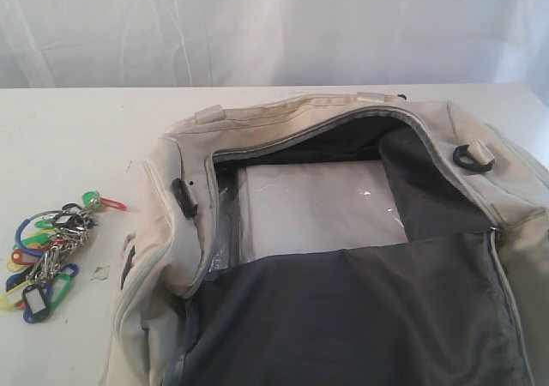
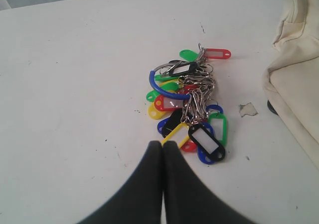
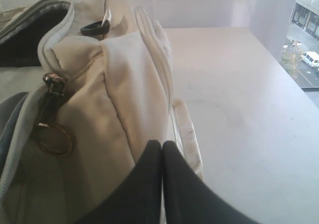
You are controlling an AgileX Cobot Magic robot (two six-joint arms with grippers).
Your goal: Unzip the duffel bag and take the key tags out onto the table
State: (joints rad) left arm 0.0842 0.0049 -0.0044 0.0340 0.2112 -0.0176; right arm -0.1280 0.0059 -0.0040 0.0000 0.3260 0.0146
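The cream duffel bag (image 1: 283,129) lies unzipped on the white table (image 1: 69,137), its flap folded back so the dark grey lining and a pale bottom panel show. The key tags (image 1: 47,253) lie in a coloured bunch on the table left of the bag, clear of it. In the left wrist view the key tags (image 2: 192,107) rest just beyond my left gripper (image 2: 162,143), which is shut and empty. My right gripper (image 3: 162,143) is shut, holding nothing, close over the bag's outer side (image 3: 119,99) beside a webbing strap (image 3: 187,129). Neither gripper shows in the exterior view.
A small chip (image 2: 247,109) marks the table between the tags and the bag's corner (image 2: 294,84). A metal ring and clasp (image 3: 52,134) hang on the bag's side. White curtain (image 1: 274,26) backs the table. The table edge (image 3: 294,79) runs past the bag's end.
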